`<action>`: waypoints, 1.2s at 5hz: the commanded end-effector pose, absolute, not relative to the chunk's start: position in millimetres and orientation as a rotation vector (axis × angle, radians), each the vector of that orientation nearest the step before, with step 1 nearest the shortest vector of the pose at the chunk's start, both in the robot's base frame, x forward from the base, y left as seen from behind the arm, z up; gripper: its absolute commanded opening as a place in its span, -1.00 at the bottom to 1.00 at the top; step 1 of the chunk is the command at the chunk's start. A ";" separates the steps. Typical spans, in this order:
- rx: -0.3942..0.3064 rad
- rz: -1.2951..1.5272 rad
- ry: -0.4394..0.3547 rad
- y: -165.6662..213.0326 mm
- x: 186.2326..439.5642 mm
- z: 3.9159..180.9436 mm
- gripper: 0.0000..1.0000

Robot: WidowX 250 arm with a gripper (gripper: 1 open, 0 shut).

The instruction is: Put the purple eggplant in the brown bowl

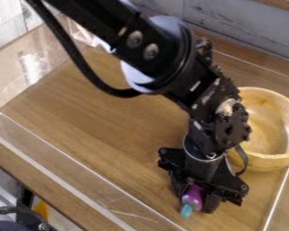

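Purple eggplant (191,199): lies low on the tabletop near the front edge, directly under the arm's hand; only a small purple patch and a teal-green stem tip show, the tip pointing toward the front edge.
Fingers (195,196): black, pointing straight down, 1 on each side of the eggplant and pinched in against it; the exact contact is blurred and partly hidden by the hand.
Eggplant contact with tabletop: cannot tell whether it rests on the wood or is lifted just clear of it.
Brown bowl (280,155): round, light wood with a thick rim, upright at the right side of the tabletop, partly cut by the picture's edge and partly covered by the arm; what shows of its inside holds nothing.
Eggplant to bowl: apart, the eggplant lying in front of the bowl and a little to its left, outside the rim.
Arm (159,63): black, bulky, reaching in from the upper left and bending down over the eggplant.
Tabletop (75,135): brown wood with visible grain, bordered by a pale raised edge.
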State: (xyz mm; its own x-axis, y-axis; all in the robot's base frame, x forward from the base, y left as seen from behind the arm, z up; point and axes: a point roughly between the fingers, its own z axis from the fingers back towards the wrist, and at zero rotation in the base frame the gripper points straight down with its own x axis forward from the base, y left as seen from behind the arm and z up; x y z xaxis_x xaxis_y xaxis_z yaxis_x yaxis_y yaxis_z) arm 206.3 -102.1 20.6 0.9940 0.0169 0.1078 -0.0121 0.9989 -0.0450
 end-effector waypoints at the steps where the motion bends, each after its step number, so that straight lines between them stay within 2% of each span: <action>1: -0.058 0.067 -0.155 -105.6 212.8 35.0 -1.00; 2: -0.062 0.068 -0.170 -101.3 212.0 48.5 -1.00; 3: -0.086 0.066 -0.213 -99.9 220.2 84.1 -1.00; 5: -0.052 0.246 -0.304 -69.6 229.4 176.3 -1.00; 6: -0.053 0.208 -0.314 -71.5 252.9 180.1 -1.00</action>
State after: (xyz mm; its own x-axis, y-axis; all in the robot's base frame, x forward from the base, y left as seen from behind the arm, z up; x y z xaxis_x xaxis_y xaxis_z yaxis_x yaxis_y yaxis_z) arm 245.8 -70.8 165.0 0.9451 0.2044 0.2552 -0.1965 0.9789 -0.0564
